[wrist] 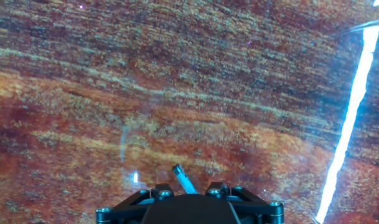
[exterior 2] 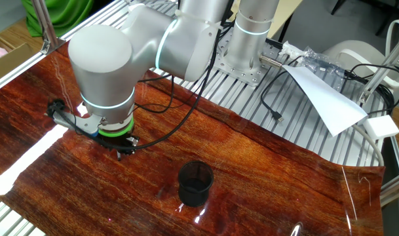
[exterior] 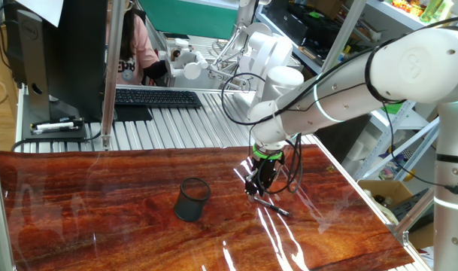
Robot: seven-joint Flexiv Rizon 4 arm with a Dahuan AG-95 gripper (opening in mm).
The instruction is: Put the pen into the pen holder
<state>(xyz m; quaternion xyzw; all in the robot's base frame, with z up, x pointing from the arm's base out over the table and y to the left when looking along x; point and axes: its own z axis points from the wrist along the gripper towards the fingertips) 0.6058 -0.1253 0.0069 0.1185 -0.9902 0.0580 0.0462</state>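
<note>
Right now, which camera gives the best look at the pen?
One fixed view shows it best: the pen lies on the table, full length, just below the gripper. The hand view catches only one end between the fingers. In the other fixed view, the arm hides it.

Pen (exterior: pixel 272 205) on table (exterior: pixel 101 226), right of pen holder (exterior: pixel 192 199), under gripper (exterior: pixel 256 186).
</note>
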